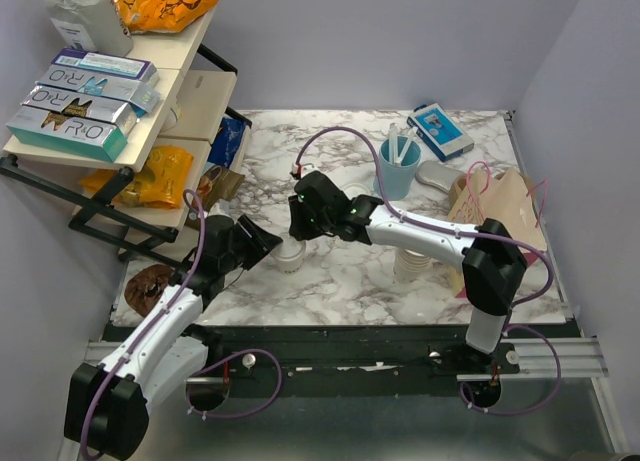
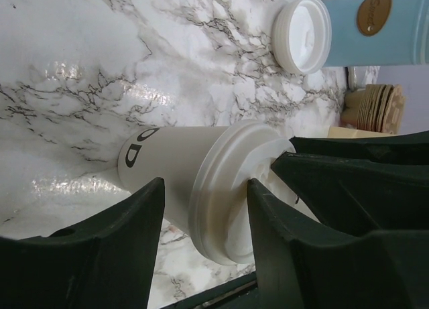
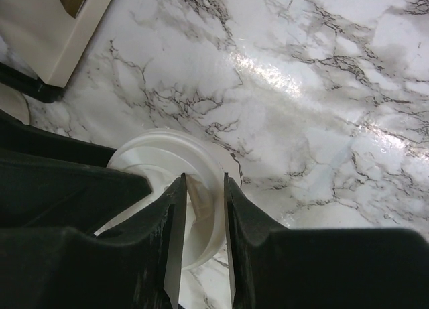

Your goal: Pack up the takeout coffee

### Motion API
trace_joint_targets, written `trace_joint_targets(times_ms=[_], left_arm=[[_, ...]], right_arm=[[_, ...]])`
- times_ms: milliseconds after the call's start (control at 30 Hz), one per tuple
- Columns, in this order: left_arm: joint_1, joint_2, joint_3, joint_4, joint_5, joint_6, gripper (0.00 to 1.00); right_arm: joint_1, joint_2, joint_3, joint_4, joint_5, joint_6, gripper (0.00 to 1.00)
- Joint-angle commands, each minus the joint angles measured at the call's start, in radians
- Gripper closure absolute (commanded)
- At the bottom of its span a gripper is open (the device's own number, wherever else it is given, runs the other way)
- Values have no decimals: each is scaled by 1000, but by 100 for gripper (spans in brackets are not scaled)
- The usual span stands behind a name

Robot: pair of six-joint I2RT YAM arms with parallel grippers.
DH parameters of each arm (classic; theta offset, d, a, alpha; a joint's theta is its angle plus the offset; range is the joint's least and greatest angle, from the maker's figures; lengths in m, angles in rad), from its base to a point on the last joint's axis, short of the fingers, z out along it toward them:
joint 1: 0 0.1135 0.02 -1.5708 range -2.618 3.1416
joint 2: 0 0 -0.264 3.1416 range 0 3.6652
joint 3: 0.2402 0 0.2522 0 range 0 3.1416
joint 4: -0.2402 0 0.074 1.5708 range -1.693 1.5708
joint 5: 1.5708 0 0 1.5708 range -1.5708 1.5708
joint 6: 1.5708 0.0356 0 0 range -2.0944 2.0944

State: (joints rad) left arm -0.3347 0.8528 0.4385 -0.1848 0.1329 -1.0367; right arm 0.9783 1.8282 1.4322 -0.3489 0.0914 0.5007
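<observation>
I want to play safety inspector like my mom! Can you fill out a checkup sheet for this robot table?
Surface: marble table, glossy; no spills seen.
Job's things: takeout coffee, lid on, standing between the two grippers.
Clutter: light-blue mug with white sticks, spare lid, stack of cups, brown paper bag, blue box.
Grippers: left gripper open, a finger on either side of the cup; right gripper fingers close together over the lid, grip unclear.
Cables: purple cables loop along both arms; no snags seen.
Surroundings: shelf on the left with boxes and snack bags; plain walls.
</observation>
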Motion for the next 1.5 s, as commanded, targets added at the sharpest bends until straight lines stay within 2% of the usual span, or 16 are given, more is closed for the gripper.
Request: trace_joint_targets(times_ms=[0,267,500,600,633,933,1100,1467], left_arm=[[5,38,-67,-58,5,10,41],[5,52,-126,-36,27,1,43],[5,14,-84,-64,13,20,38],[5,-3,-66,-78,20,42,29],[5,-17,-64,-76,28,47,20],[5,-101,3,-154,-4,81,1],[5,-124,29,-186,5,90,1],[5,-170,17,-212,42,63,1]], right_arm=[[3,78,-62,-111,-70,36,67],[2,85,-134,-78,-130,67,68],[3,-49,-125,-39,-139,13,52],[3,-93,-112,-39,-153,-17,44],[3,-113,-108,-38,-154,-21,42],[3,-116,-44,-24,-110,-25,34],[2,-83,-1,-28,-94,-39,31],[-1,-18,20,-27,-130,-53,33]])
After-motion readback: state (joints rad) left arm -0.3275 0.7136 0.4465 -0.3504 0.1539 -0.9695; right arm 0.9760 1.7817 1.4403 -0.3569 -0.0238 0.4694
